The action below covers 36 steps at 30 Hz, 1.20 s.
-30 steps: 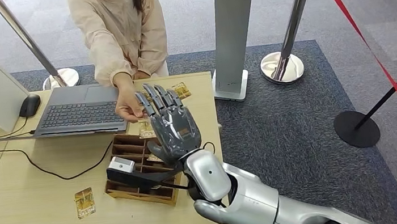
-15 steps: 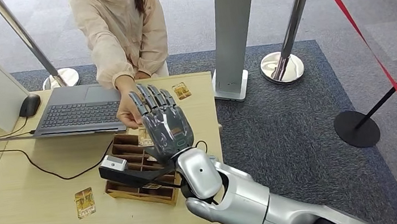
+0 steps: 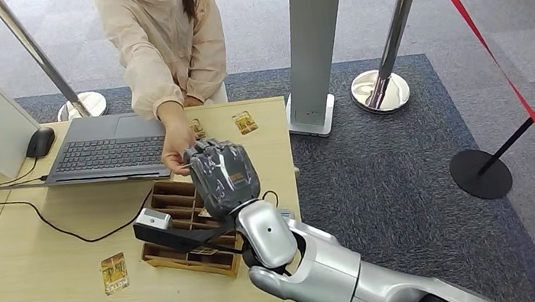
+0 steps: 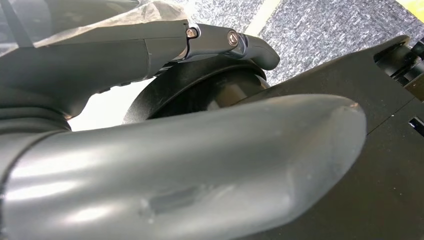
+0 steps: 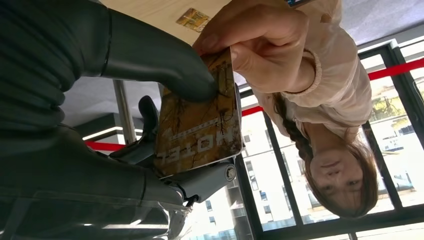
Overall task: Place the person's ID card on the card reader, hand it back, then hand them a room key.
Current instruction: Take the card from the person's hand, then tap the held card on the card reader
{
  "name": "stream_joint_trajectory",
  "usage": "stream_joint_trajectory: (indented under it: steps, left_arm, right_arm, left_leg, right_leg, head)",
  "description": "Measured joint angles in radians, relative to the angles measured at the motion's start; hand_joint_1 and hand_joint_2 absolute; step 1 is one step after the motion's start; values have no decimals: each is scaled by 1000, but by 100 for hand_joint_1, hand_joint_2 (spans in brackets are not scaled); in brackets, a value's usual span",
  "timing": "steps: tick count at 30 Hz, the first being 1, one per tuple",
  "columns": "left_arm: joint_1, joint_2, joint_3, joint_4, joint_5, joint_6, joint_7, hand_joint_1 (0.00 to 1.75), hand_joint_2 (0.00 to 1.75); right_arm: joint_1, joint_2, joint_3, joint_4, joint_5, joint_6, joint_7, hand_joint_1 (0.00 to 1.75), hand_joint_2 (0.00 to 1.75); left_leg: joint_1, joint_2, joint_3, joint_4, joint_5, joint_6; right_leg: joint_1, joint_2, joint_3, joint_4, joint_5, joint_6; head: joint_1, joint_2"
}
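Now my grey, ribbed right hand (image 3: 222, 173), whose fingers stood spread and upright half a second ago, has curled onto the brown-and-gold patterned card (image 5: 197, 122), with the person's hand (image 5: 260, 42) pinching its far edge above the pale wooden desk (image 3: 39, 264). I judge this a handover mid-exchange, neither of us having let go. White letters on the card read "HOTEL", upside down; my left hand (image 4: 150, 165) is open.

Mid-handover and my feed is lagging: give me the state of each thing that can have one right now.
Right hand: fingers curled, thumb pressing the room key card.
Room key card: held by both the right hand and the person's hand.
Laptop: open.
Left hand: open.
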Motion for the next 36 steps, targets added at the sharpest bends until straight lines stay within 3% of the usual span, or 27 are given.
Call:
stream_joint_trajectory:
  steps: [16, 27, 36]
  left_arm:
    - [0, -3, 0, 0, 10, 9, -15, 0, 0]
    - [11, -2, 2, 1, 43, 35, -62, 0, 0]
    - [28, 23, 4, 8, 64, 5, -166, 0, 0]
  right_arm:
    - [27, -23, -8, -60, 37, -9, 15, 175, 175]
    - [191, -164, -72, -301, 100, -22, 35, 175, 175]
    - [354, -274, -151, -413, 99, -81, 36, 175, 175]
  left_leg:
    - [0, 0, 1, 0, 0, 0]
    - [-1, 0, 1, 0, 0, 0]
    - [-1, 0, 1, 0, -1, 0]
  right_leg:
    - [0, 0, 0, 0, 0, 0]
    - [-1, 0, 0, -1, 0, 0]
    - [-1, 0, 1, -1, 0, 0]
  head:
    - [0, 0]
    - [0, 0]
    - [0, 0]
